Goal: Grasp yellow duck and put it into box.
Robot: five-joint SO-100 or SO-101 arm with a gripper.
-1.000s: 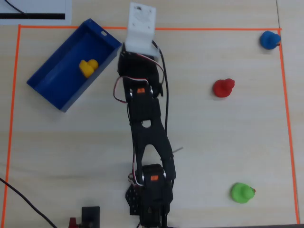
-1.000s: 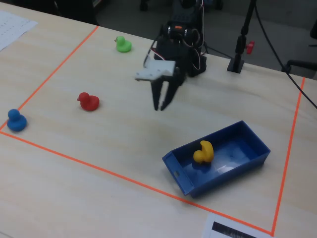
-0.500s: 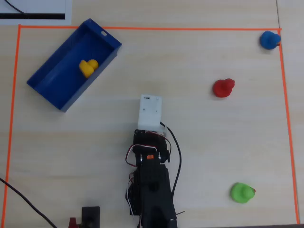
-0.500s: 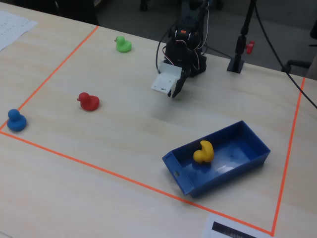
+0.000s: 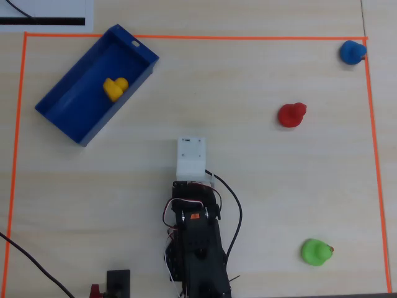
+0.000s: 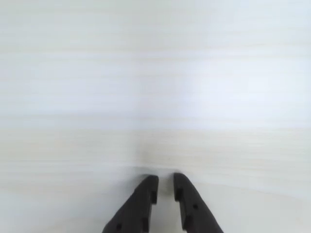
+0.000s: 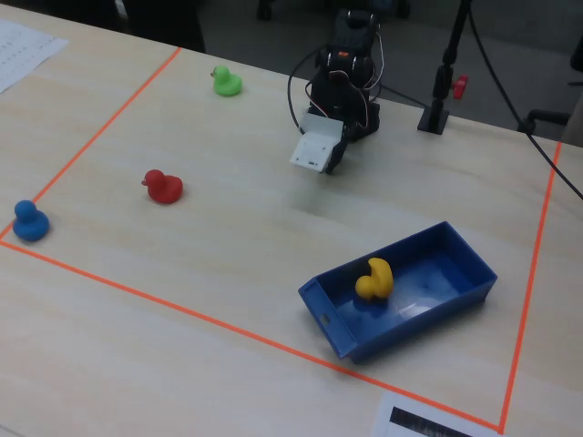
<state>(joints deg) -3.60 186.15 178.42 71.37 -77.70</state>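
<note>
1. In the overhead view, the box (image 5: 62, 108) sits at the far left of the tabletop (image 5: 248, 174), and the yellow duck (image 5: 115, 87) lies inside it, by the long wall nearest the arm. The fixed view shows the same: the duck rests on the blue floor, up against that wall.
2. Judging from this, the task looks essentially finished: the duck is in the box, and nothing seems left but for the arm to settle.
3. Right of the box, the pincer (image 6: 165, 183) hangs empty over bare tabletop; in the wrist view its jaws stand nearly together, with only a narrow slit between them and nothing gripped.
4. The duck lies well apart from the pincer, up and to the left of it in the overhead view.
5. Further right of the box lie the red duck (image 5: 291, 114), the green duck (image 5: 315, 251) and the blue duck (image 5: 352, 51), all untouched.
</note>
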